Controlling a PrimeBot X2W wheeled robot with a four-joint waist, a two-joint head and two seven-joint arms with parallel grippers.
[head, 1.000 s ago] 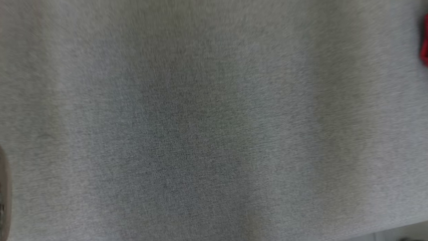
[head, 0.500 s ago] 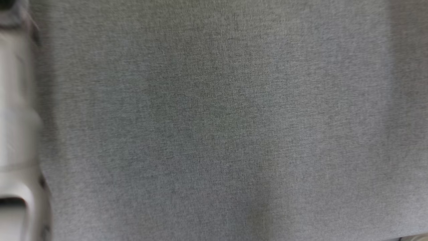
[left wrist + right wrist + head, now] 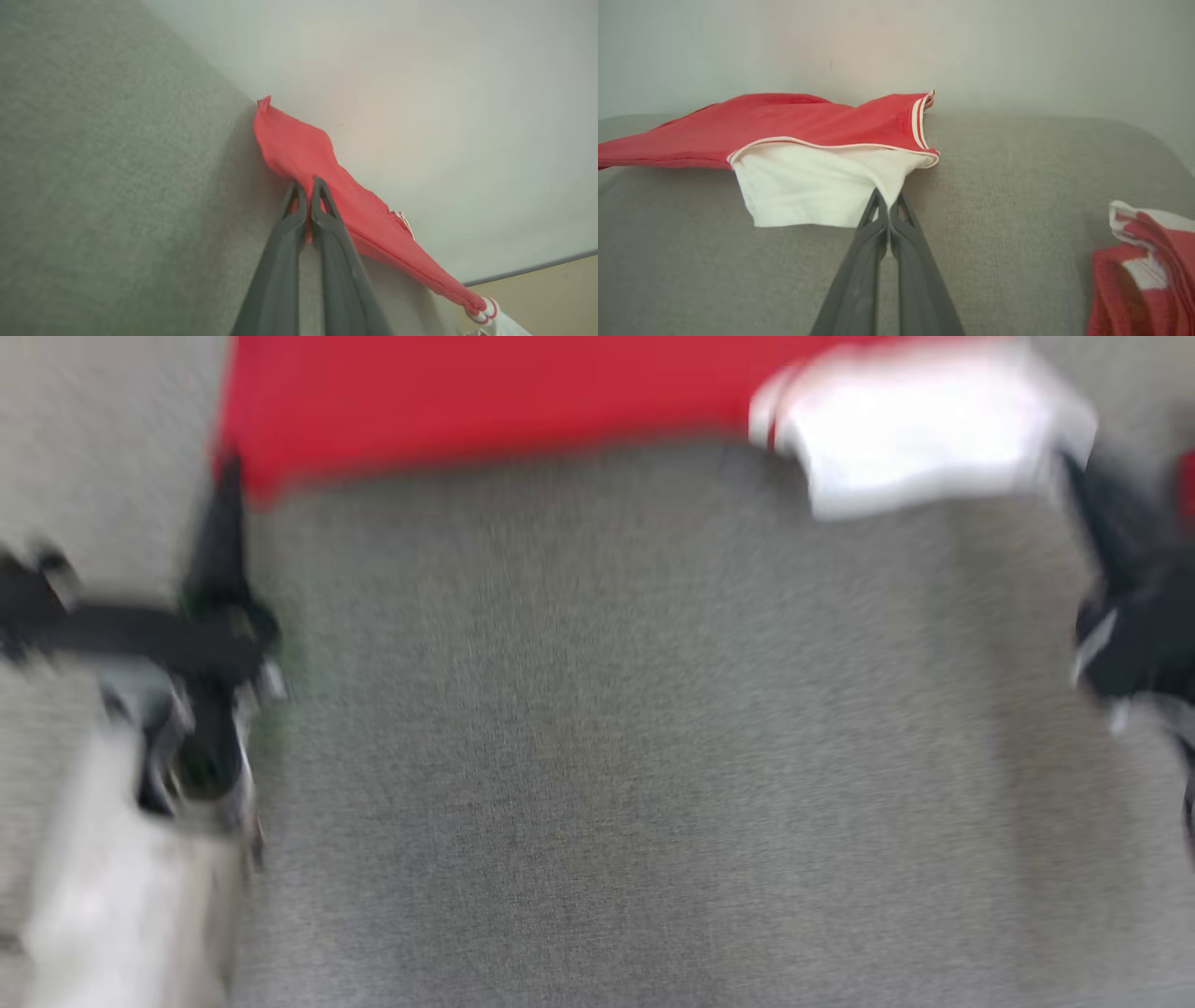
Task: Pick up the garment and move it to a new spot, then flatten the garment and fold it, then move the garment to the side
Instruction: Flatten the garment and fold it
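The garment (image 3: pixel 485 401) is a red jersey with a white side panel (image 3: pixel 915 429) and is stretched across the top of the blurred head view. My left gripper (image 3: pixel 224 476) is at its left end and my right gripper (image 3: pixel 1074 476) at its right end. In the left wrist view the left gripper (image 3: pixel 306 186) is shut on a red edge of the garment (image 3: pixel 299 144). In the right wrist view the right gripper (image 3: pixel 888 198) is shut on the white panel's lower corner, and the garment (image 3: pixel 784 121) is lifted a little off the surface.
A grey fabric surface (image 3: pixel 597 709) spreads under and in front of the garment. A pale wall (image 3: pixel 896 42) stands behind it. A second red-and-white bundle of cloth (image 3: pixel 1143 270) lies to the right of my right gripper.
The head view has shifted and is blurred. Earlier it held mostly grey surface; now the stretched garment and both grippers are in it.
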